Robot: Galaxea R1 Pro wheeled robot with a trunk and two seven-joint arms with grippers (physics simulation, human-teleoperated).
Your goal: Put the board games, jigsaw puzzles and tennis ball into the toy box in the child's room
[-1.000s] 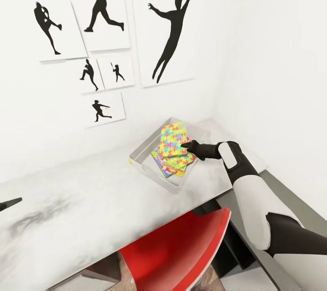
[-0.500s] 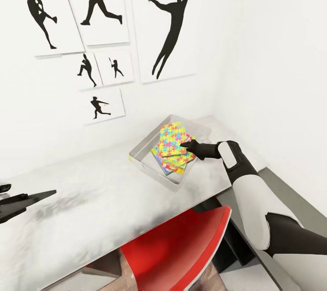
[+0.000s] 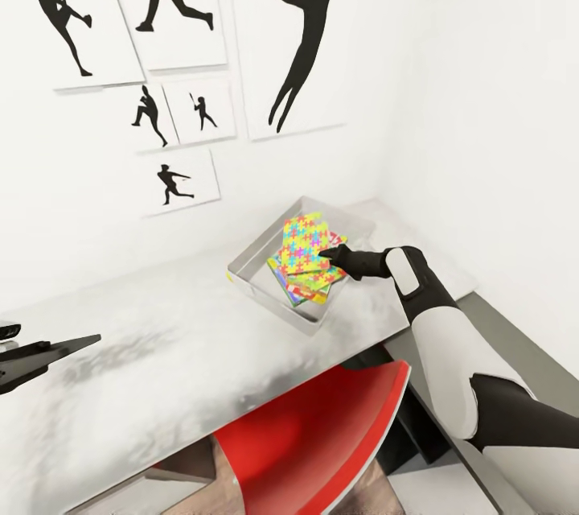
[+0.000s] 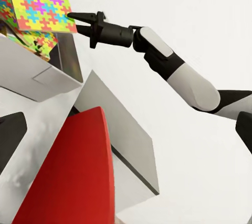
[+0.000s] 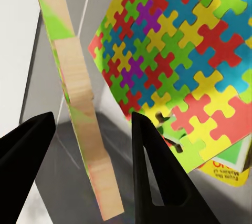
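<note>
**Right gripper at a puzzle over the toy box, red chair below**

Surroundings first: white wall behind the counter (image 3: 161,354) carries black ball-player silhouette pictures (image 3: 301,32). A red chair (image 3: 314,442) sits tucked under the counter's front edge, directly below the right arm; in the left wrist view its red back (image 4: 68,176) is beside the counter's edge. A lower dark grey section (image 3: 515,354) runs along the right wall. Nothing on the counter between the robot and the bin.

Toy box (image 3: 257,278) sits on the counter near the corner, translucent grey. Inside it a stack of flat toys: a jigsaw puzzle (image 3: 301,245) on top, tilted, its upper edge raised toward the wall; more colourful flat pieces (image 3: 301,290) under it, incl. a printed board game corner (image 5: 231,169) seen in the right wrist view.

Right arm reaches forward over the counter edge, forearm roughly level, wrist pointing left at the bin. Right gripper (image 3: 331,255) is at the tilted puzzle's edge. Right wrist view: jaws apart, with a puzzle slab seen edge-on (image 5: 79,103) between them; can't tell whether either finger touches it. Second puzzle face (image 5: 178,61) lies just beyond.

Left gripper (image 3: 48,354) hovers low at far left over the counter, well apart from the bin; can't tell whether its jaws are apart or together.
</note>
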